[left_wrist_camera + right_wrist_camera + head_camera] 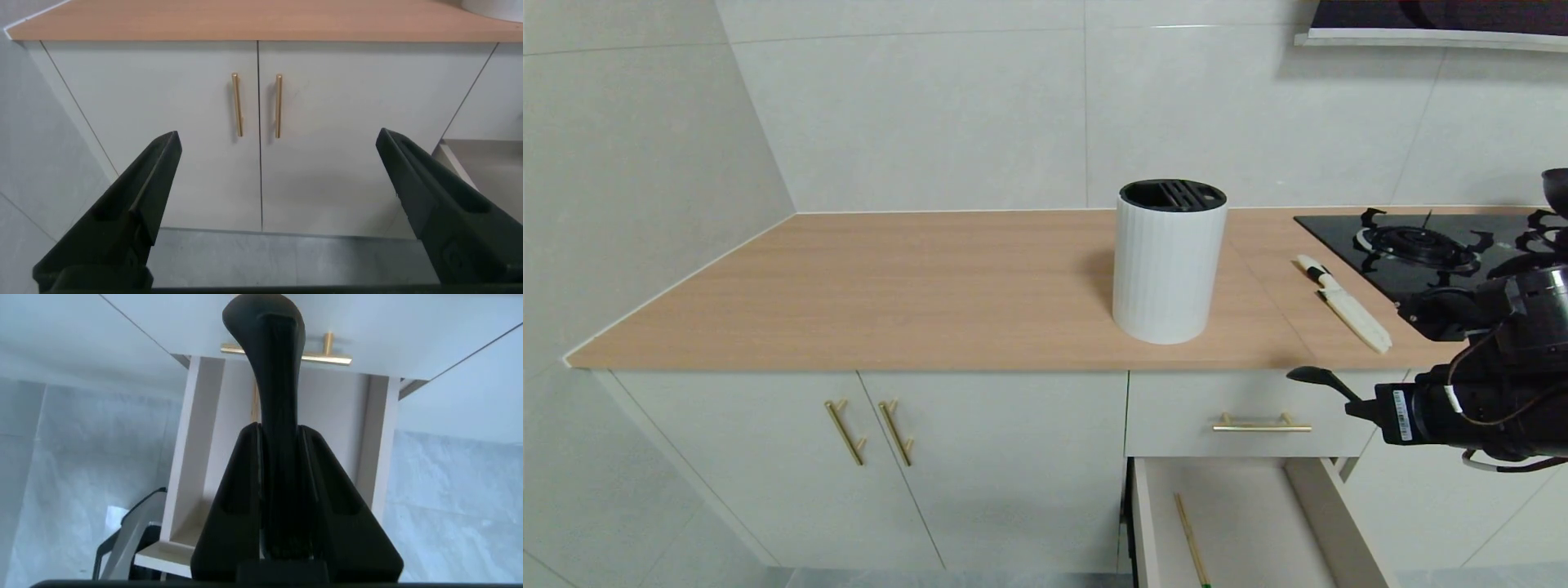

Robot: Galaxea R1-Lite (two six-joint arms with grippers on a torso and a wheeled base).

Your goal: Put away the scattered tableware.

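Holder [1170,269] on desk [890,286], right of centre – knife [1343,303] right of it, stove [1421,245] behind at right edge. Lower right: open drawer [1250,523] below desk, chopsticks [1189,535] inside – right gripper [1360,402] with utensil [1315,376] above it.

Wooden countertop [890,286] spans the middle of the frame beneath a pale tiled wall [915,106]. A black gas stove [1417,245] sits at right, a range hood [1437,20] at upper right. Cabinet doors [980,474] with brass handles [845,433] fill the lower left.
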